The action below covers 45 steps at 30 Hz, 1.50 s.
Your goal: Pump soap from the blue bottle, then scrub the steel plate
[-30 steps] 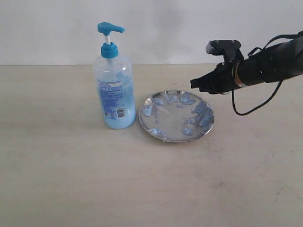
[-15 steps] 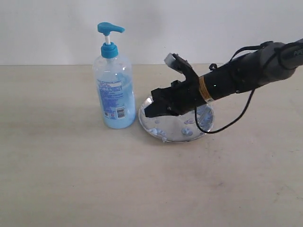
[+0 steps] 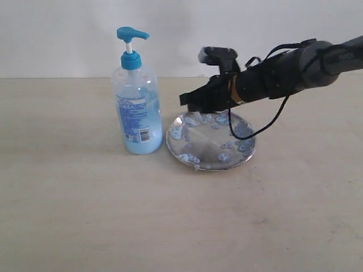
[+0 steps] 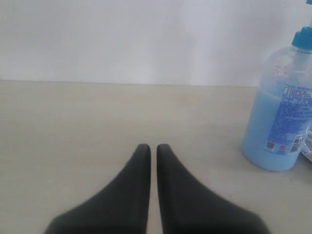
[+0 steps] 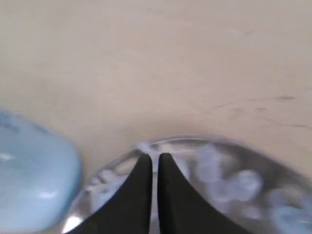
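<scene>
**Soap bottle, steel plate and two claws on a pale table (image 3: 85, 215).**

Left claw (image 4: 152, 148): fingers drawn nearly together with only a thin slit between them, holding nothing, well above the bare table. It does not show in the exterior view. Bottle (image 3: 136, 107): upright, ahead of the left claw and off to one side, well apart from it, with a blue pump top, a white stem and pale blue soap (image 3: 142, 144) inside. Plate (image 3: 211, 141): flat on the table just beside the bottle, under the right claw, dotted with pale blue blobs. Right claw (image 3: 184, 100): fingers closed almost together and empty. It hangs above the plate's rim, clear of the metal, tips pointing toward the bottle and near it without touching. Its dark arm runs off to the right.
</scene>
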Tool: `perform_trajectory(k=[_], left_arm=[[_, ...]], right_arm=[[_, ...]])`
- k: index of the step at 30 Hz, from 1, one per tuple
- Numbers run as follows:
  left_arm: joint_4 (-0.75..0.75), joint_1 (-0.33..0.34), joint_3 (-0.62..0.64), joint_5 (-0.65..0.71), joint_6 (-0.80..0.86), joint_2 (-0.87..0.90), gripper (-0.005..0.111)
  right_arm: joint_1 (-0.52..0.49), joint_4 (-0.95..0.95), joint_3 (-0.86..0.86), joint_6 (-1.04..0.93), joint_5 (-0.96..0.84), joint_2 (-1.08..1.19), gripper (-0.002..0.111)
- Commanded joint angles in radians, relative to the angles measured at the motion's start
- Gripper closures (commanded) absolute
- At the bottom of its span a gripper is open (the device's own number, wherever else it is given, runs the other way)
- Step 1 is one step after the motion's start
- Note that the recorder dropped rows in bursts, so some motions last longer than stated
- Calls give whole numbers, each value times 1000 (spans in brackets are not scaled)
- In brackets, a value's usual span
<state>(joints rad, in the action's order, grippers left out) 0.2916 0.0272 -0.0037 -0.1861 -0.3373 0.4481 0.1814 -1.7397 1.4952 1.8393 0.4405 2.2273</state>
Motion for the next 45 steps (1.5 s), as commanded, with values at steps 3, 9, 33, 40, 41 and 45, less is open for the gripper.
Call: perform_trajectory(k=[3,9,33,40,41,45], left_arm=[[3,-1,4,-8,-11,-5,103],[3,-1,4,-11,-11,-5,103],[3,-1,4,-27,-11,-5,103],[3,-1,4,-27,-11,-5,103],[3,-1,4,-27,-11,-5,103],[3,-1,4,-27,-11,-5,103]], right_arm=[[21,-5,-228,28,105,-128,108],[-102,-5,-629,-239,-102,-666,109],[-102,194,-1381,-110,-607,-1921,109],[-102,239,-1451,-63,-484,-1774,109],[-102,239,-1451,-63,-463,-1774,109],[-102,239,-1451,-61,-421,-1776,109]])
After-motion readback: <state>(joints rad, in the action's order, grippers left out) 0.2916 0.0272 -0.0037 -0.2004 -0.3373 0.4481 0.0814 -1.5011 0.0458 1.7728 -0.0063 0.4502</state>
